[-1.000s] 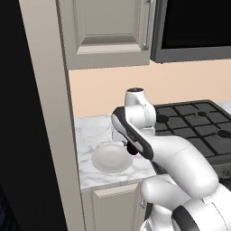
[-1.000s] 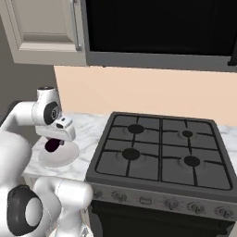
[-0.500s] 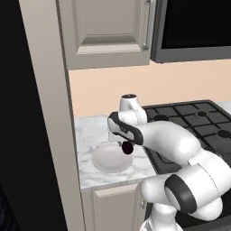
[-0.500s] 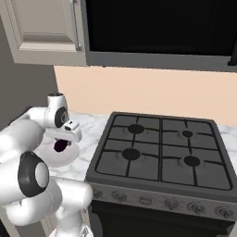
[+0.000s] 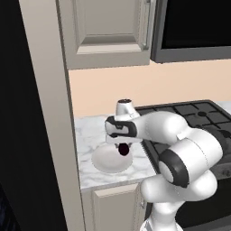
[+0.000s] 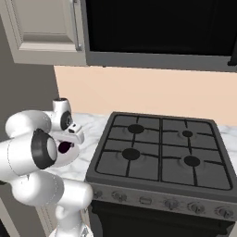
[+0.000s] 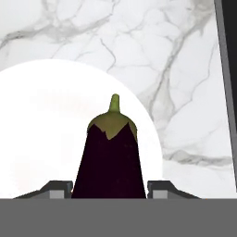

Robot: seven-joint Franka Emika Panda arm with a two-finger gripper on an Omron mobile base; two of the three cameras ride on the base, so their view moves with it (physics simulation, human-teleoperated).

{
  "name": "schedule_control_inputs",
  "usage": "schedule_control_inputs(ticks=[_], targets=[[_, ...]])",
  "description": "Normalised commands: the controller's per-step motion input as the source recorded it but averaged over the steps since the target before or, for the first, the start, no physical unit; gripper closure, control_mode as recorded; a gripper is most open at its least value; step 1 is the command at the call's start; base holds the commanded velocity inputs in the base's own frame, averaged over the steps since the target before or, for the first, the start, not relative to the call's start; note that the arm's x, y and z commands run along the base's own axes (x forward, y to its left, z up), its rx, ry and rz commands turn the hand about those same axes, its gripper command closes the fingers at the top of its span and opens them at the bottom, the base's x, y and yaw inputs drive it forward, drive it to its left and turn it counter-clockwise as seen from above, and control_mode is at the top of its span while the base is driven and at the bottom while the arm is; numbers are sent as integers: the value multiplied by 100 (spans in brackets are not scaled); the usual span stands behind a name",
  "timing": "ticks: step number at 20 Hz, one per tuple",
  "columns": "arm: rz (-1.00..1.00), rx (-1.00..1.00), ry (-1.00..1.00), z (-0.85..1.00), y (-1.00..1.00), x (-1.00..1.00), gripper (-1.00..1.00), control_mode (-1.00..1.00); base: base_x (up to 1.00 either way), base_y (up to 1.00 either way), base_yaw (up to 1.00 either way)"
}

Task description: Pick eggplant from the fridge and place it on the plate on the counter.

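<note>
One eggplant point(image 7: 111, 157) sits clamped between the two fingertips point(image 7: 58, 189) of my gripper point(image 5: 122, 149), which I see pointing down over the plate point(image 5: 106, 162). From the hand view, the eggplant is dark purple and glossy, with its green cap and short stem pointing away from the camera, and it hangs over the white plate point(image 7: 41, 129), toward the plate's edge nearest the stove. I cannot tell whether the eggplant touches the plate or hangs just above it.

From the left base view, the plate rests on the white marble counter point(image 5: 90, 135), between the tall beige cabinet panel point(image 5: 54, 135) and the black stove point(image 5: 198, 117). The eggplant point(image 5: 122, 150) shows as a small dark shape under the white wrist, above the side of the plate that faces the stove.

From the right base view, my arm curls in front of the plate, and the eggplant point(image 6: 63, 147) shows as a dark spot over the plate, to the left of the stove.
</note>
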Motion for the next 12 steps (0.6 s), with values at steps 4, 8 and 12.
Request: schedule_control_inputs(ticks=[4, 8, 12], targets=[[0, 0, 0, -25, 7, 10, 100, -100, 0, 0, 0], [0, 0, 0, -28, 6, 4, 100, -100, 0, 0, 0], [0, 0, 0, -21, 1, 0, 100, -100, 0, 0, 0]])
